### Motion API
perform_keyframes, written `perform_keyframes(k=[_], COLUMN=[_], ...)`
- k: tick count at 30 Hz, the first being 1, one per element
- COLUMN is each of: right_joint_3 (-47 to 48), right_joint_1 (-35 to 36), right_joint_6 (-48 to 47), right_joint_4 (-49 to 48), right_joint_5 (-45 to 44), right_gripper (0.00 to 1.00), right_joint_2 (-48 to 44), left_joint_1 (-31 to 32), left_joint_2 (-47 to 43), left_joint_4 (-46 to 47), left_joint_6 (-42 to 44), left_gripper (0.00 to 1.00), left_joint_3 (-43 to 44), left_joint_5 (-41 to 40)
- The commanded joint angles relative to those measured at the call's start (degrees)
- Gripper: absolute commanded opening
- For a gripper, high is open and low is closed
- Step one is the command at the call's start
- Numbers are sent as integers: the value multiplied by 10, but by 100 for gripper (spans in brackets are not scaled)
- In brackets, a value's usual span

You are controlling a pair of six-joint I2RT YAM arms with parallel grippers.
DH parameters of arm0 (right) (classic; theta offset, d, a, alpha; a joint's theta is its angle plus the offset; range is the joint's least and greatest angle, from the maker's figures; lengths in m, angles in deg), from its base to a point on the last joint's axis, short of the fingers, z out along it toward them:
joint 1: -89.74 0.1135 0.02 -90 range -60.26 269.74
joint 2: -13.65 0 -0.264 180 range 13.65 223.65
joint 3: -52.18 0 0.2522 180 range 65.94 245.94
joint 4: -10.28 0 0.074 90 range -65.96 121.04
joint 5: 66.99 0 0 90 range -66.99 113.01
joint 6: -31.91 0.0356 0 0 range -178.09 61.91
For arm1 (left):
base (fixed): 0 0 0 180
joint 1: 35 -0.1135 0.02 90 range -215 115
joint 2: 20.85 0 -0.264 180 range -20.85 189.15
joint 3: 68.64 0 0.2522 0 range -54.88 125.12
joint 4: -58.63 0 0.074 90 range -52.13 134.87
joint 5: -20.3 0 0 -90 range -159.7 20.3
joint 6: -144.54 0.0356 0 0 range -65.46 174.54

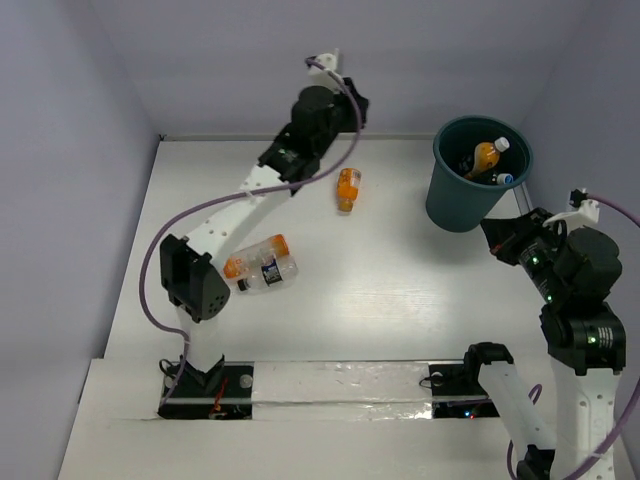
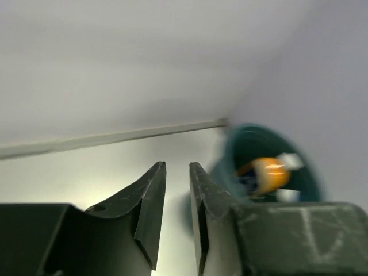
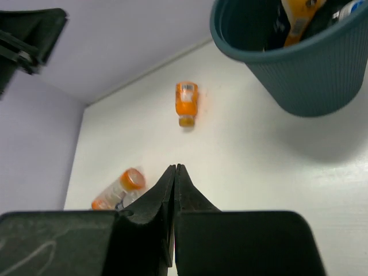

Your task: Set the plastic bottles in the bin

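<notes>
The dark teal bin [image 1: 462, 195] stands at the back right with an orange bottle [image 1: 485, 158] and other bottles inside. One orange bottle [image 1: 347, 188] lies on the table in the middle back. An orange-capped bottle [image 1: 254, 256] and a clear bottle with a dark label [image 1: 272, 276] lie together at the left. My left gripper [image 1: 356, 105] is raised at the back, jaws a narrow gap apart and empty [image 2: 177, 172], facing the blurred bin [image 2: 230, 155]. My right gripper [image 1: 495, 238] is shut and empty [image 3: 174, 169] just in front of the bin [image 3: 299, 80].
Lilac walls close in the white table [image 1: 400, 290] at the back and sides. The left arm [image 1: 215, 225] stretches over the left half, next to the two lying bottles. A taped strip [image 1: 340, 385] runs along the near edge.
</notes>
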Motion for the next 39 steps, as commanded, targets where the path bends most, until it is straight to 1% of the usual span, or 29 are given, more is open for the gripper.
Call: perform_keyframes(k=[1, 2, 3, 5, 6, 8, 9, 11, 12, 13, 14, 16, 17, 20, 21, 24, 26, 29, 31, 32, 33, 35, 36, 38, 39], right_joint_3=[-31, -42, -46, -51, -54, -55, -55, -56, -56, -57, -59, -63, -67, -71, -71, -67, -62, -52, -47, -43, -42, -43, -44, -48, -51], right_joint_1=[3, 3, 3, 8, 8, 8, 14, 14, 14, 19, 19, 19, 19, 19, 19, 19, 24, 24, 24, 24, 24, 24, 24, 30, 30], right_joint_6=[-17, -20, -23, -27, -33, -34, -38, -43, -49, -52, -54, -57, -57, -58, -59, -61, -63, -63, -63, -63, -65, -65, -67, -67, -68], right_joint_4=[-29, -30, -29, -24, -22, -20, -17, -13, -7, -4, -1, 2, 3, 4, 6, 10, 11, 12, 9, 8, 6, 4, 4, 3, 2], right_joint_5=[41, 46, 53, 55, 57, 63, 67, 67, 68, 70, 72, 75, 75, 79, 79, 78, 77, 78, 79, 79, 79, 78, 78, 79, 79], right_gripper=[0, 0, 0, 0, 0, 0, 0, 0, 0, 0, 1, 8, 13, 21, 26, 32, 35, 38, 39, 39, 39, 39, 39, 39, 39], right_joint_2=[-4, -4, -4, -4, -5, -4, -4, 0, 1, 3, 3, 2, 1, -1, 0, 2, 5, 12, 17, 22, 25, 28, 28, 28, 26], left_joint_1=[-72, -79, -85, -91, -91, -91, -96, -96, -96, -102, -102, -102, -102, -107, -107, -113, -119, -119, -119, -119, -119, -114, -113, -113, -113], left_joint_2=[16, 33, 44, 65, 76, 86, 96, 111, 129, 137, 148, 178, 191, 239, 264, 305, 325, 338, 343, 341, 337, 326, 311, 286, 254], left_joint_4=[-174, -190, -205, -234, -233, -217, -210, -203, -202, -202, -202, -210, -223, -245, -252, -273, -276, -273, -268, -256, -251, -238, -232, -212, -205], left_joint_6=[-16, -11, -3, 16, 23, 32, 34, 34, 32, 31, 29, 28, 29, 32, 33, 35, 36, 35, 30, 29, 27, 26, 24, 15, 10], left_gripper=[22, 39, 48, 61, 73, 82, 89, 94, 97, 99, 99, 99, 99, 99, 99, 99, 99, 98, 94, 91, 80, 63, 51, 47, 46], left_joint_3=[-57, -65, -65, -64, -67, -75, -75, -66, -51, -43, -24, 1, 30, 72, 99, 143, 156, 158, 153, 148, 139, 129, 116, 100, 84], left_joint_5=[46, 53, 62, 67, 65, 68, 74, 89, 109, 131, 142, 151, 148, 142, 138, 130, 143, 156, 168, 177, 178, 170, 170, 178, 182])
